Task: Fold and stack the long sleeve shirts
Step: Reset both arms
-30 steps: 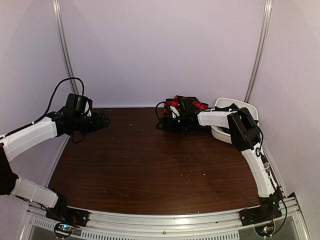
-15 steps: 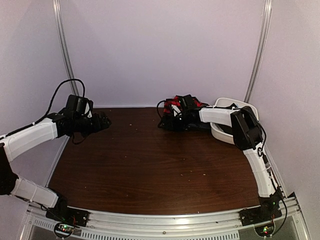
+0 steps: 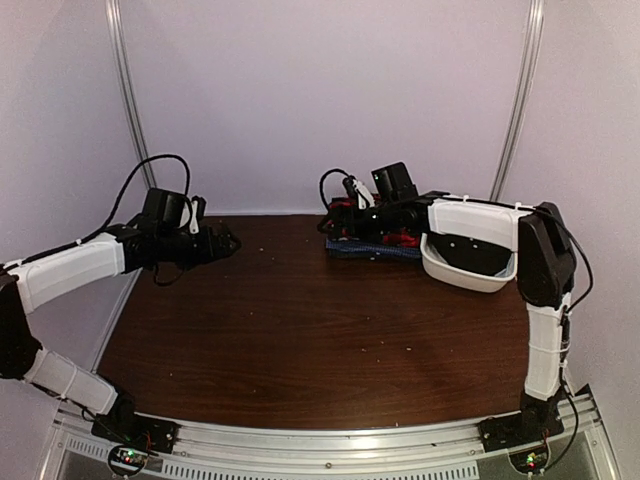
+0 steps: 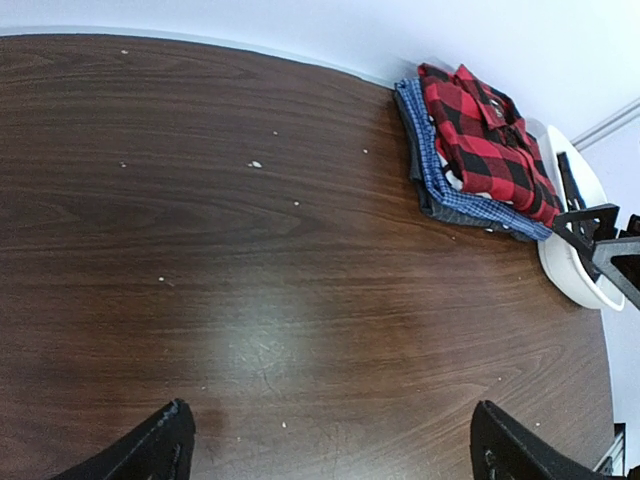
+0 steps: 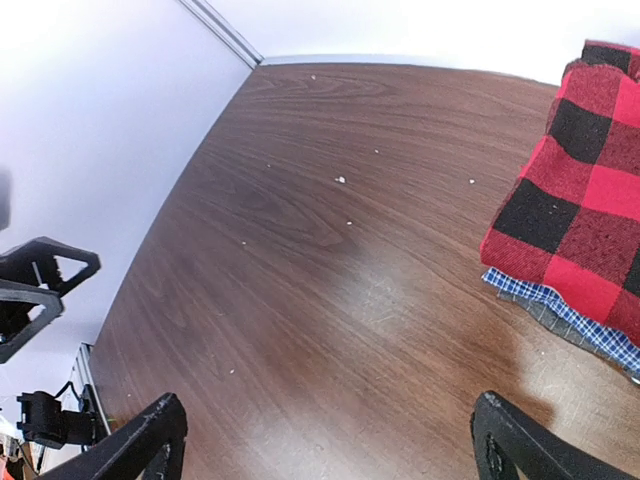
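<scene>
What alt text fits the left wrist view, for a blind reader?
A folded red-and-black plaid shirt lies on top of a folded blue checked shirt at the far right of a wooden table, next to a white tub. The left gripper is open, its fingertips wide apart at the bottom edge.

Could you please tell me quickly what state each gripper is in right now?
Left gripper: open, fingers wide apart, holding nothing.
Right gripper: open, fingers wide apart, holding nothing.
</scene>
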